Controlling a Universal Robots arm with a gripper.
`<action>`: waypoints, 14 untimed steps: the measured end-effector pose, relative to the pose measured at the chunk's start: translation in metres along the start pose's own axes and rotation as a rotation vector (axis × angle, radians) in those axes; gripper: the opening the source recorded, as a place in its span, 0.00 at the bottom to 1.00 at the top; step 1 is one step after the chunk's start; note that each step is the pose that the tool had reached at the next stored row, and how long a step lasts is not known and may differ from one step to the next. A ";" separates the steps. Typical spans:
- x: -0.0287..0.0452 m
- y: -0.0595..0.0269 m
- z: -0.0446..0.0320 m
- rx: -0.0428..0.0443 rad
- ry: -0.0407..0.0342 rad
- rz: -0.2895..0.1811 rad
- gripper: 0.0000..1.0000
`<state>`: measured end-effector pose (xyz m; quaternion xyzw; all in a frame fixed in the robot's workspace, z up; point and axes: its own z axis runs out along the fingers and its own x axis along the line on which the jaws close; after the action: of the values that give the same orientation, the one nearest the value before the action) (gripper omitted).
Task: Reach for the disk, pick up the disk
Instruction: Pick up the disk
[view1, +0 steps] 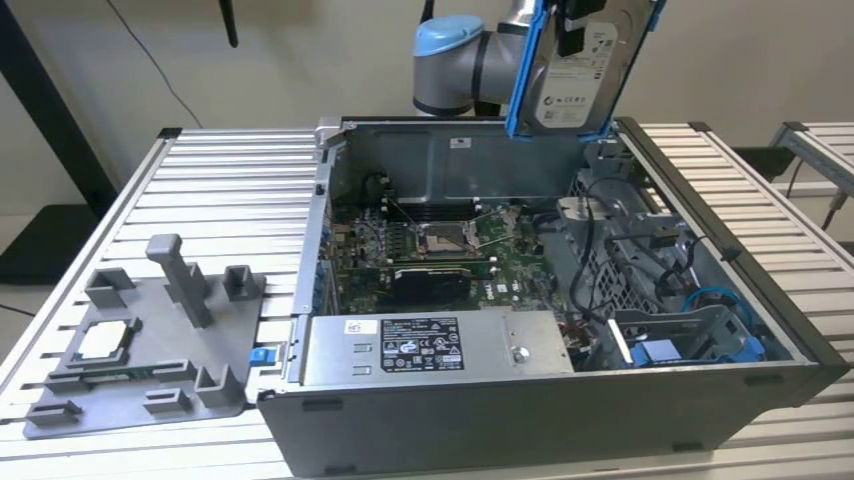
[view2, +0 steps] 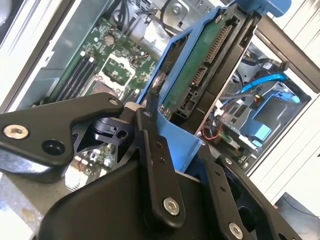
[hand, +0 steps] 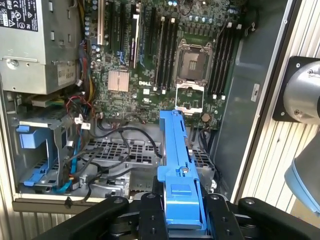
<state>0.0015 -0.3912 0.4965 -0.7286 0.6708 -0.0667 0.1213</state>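
The disk (view1: 577, 75), a silver-grey hard drive with a white label in a bright blue bracket, hangs upright above the back right corner of the open computer case (view1: 534, 410). My gripper (view1: 582, 14) is shut on it from above. In the second wrist view the disk (view2: 207, 65) shows its green circuit-board side, with my black fingers (view2: 155, 150) clamped on the blue bracket. In the first wrist view the bracket's edge (hand: 177, 165) runs out from between my fingers (hand: 150, 215), high over the motherboard.
The case holds a motherboard (view1: 427, 250) with a bare CPU socket, a grey power supply (view1: 427, 345) and a drive bay with a blue caddy (view1: 667, 350) and cables. A grey fixture (view1: 134, 350) with a small square chip sits at the exterior view's left. The arm's base (view1: 447, 60) stands behind the case.
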 end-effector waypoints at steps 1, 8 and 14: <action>0.0001 -0.0016 0.0004 0.0000 0.0000 0.000 0.00; 0.0017 -0.0183 0.0050 0.0001 -0.0001 0.000 0.00; 0.0031 -0.0332 0.0090 0.0000 0.0000 0.000 0.00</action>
<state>0.0360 -0.3912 0.4965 -0.7285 0.6709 -0.0667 0.1213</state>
